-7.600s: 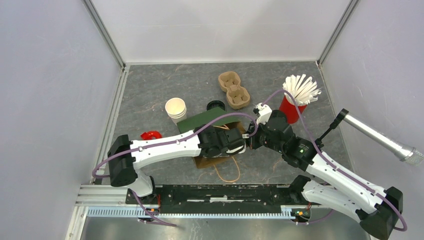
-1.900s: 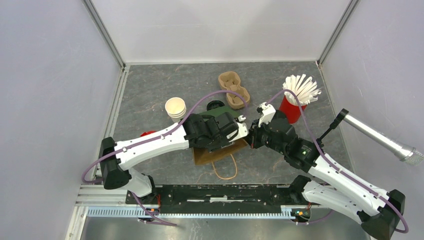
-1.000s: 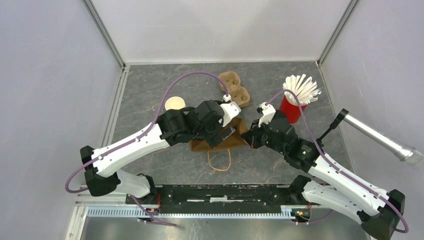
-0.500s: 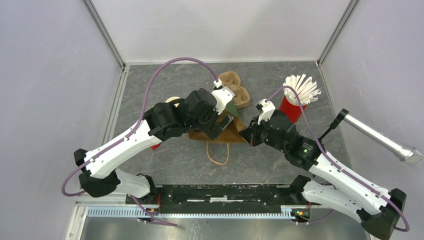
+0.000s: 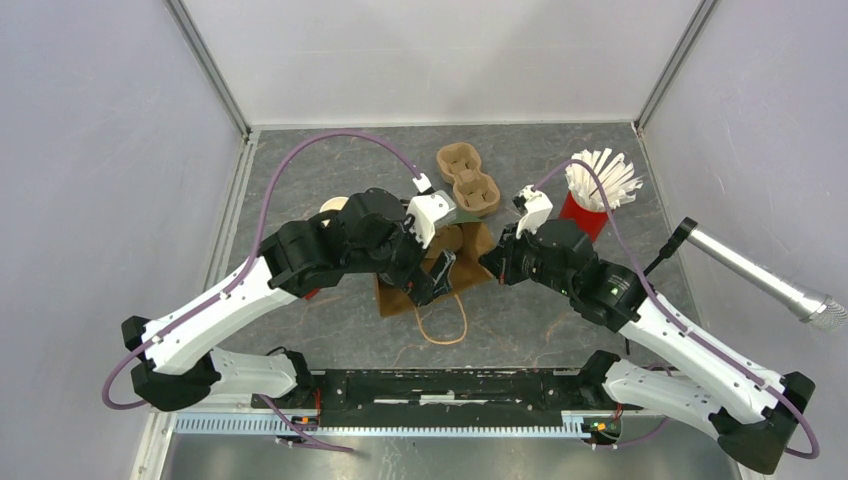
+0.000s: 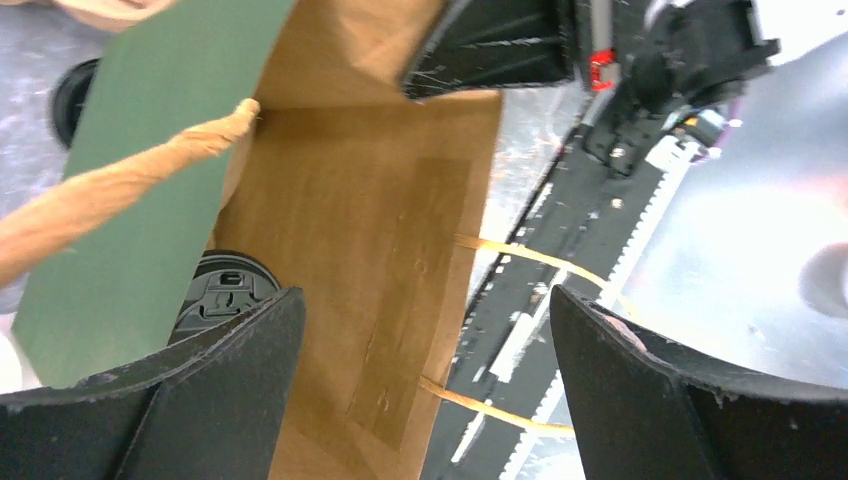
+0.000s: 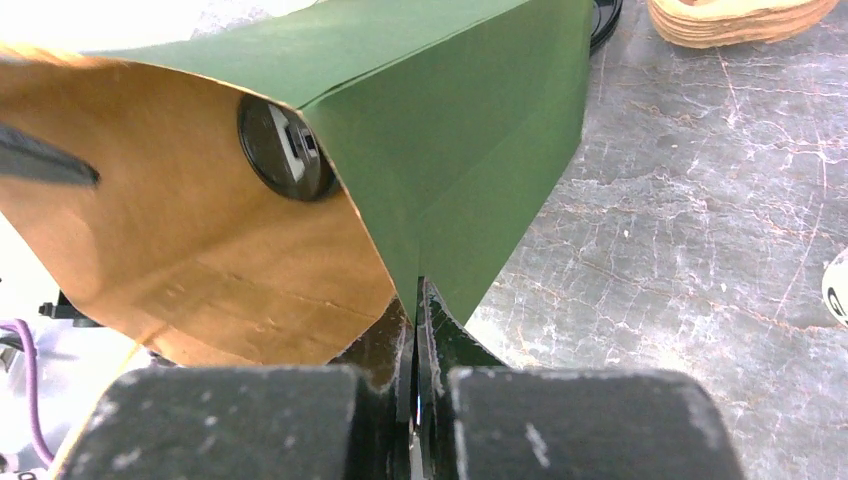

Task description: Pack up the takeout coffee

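The right gripper (image 7: 415,300) is pressed together on the green side fold of the bag (image 7: 460,130). It pinches that edge so the mouth stands up off the table (image 5: 330,160) and faces the left arm. The left gripper (image 6: 420,300) is spread wide with nothing between its fingers. It points into the brown mouth, which I judge is meant to push the walls apart and make room for a cup.

One coffee (image 6: 65,100) is not packed yet. Its black lid shows on the table just beyond the bag's green wall.

The top view gives the layout: both arms meet over the bag, the handle (image 5: 440,325) lies towards the bases, and the carrier (image 5: 467,180) sits just behind. The left arm hides the coffee in that view. The left wrist view shows the lid plainly and how far the mouth gapes. Only the right wrist view shows the pinch itself, with the lid's rim at its top edge. Both wrist views show a dark disc at the mouth, the black lid of a coffee cup.
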Robot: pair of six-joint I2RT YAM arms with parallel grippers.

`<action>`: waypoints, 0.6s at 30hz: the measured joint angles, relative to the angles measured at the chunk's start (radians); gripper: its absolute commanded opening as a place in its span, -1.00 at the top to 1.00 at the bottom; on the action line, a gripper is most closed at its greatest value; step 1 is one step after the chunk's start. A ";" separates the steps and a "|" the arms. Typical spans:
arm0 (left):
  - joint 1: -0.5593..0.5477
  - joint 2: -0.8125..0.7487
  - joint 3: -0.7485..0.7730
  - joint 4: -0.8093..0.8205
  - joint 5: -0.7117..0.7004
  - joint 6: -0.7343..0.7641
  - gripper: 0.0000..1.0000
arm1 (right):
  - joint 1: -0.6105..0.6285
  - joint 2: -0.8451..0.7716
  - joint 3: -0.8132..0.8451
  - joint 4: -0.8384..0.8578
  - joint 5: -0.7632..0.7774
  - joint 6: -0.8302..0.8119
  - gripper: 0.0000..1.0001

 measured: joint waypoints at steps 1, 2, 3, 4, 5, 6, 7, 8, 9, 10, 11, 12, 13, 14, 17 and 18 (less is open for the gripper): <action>0.000 -0.001 -0.004 0.003 0.033 -0.011 -0.93 | 0.000 0.002 0.016 -0.022 0.005 0.006 1.00; 0.000 -0.002 -0.006 0.008 0.061 -0.024 -0.94 | 0.000 0.003 0.034 -0.044 0.010 0.011 1.00; 0.000 -0.002 -0.007 0.010 0.090 -0.037 -0.95 | 0.000 0.002 0.047 -0.058 0.013 0.014 1.00; 0.000 -0.004 -0.007 0.013 0.111 -0.043 -0.96 | 0.000 0.002 0.061 -0.075 0.015 0.017 1.00; 0.000 -0.006 -0.007 0.015 0.134 -0.050 -0.97 | 0.000 0.002 0.071 -0.087 0.017 0.018 1.00; 0.000 -0.010 -0.007 0.016 0.154 -0.060 -0.98 | 0.000 0.002 0.079 -0.098 0.017 0.018 1.00; 0.000 -0.014 -0.007 0.017 0.174 -0.069 -0.99 | 0.000 0.002 0.086 -0.109 0.017 0.020 1.00; 0.001 -0.017 -0.006 0.019 0.195 -0.077 -1.00 | -0.001 0.002 0.093 -0.122 0.017 0.022 1.00; 0.001 -0.020 -0.006 0.022 0.219 -0.088 -1.00 | -0.001 0.003 0.099 -0.133 0.016 0.025 1.00; 0.001 -0.021 -0.005 0.025 0.232 -0.094 -1.00 | -0.001 0.004 0.103 -0.140 0.015 0.027 1.00; 0.001 -0.021 -0.004 0.029 0.252 -0.104 -1.00 | -0.001 0.005 0.107 -0.148 0.012 0.031 1.00; 0.001 -0.021 -0.004 0.032 0.271 -0.114 -1.00 | -0.001 0.008 0.111 -0.154 0.009 0.034 1.00; 0.001 -0.021 -0.004 0.033 0.286 -0.125 -1.00 | -0.001 0.009 0.113 -0.160 0.005 0.037 1.00; 0.001 -0.021 -0.004 0.033 0.301 -0.130 -1.00 | -0.001 0.010 0.114 -0.167 0.002 0.040 1.00; 0.001 -0.020 -0.004 0.032 0.330 -0.144 -0.93 | -0.001 0.012 0.115 -0.188 -0.006 0.043 1.00; 0.001 -0.020 -0.004 0.031 0.340 -0.148 -0.90 | -0.001 0.012 0.117 -0.196 -0.008 0.044 1.00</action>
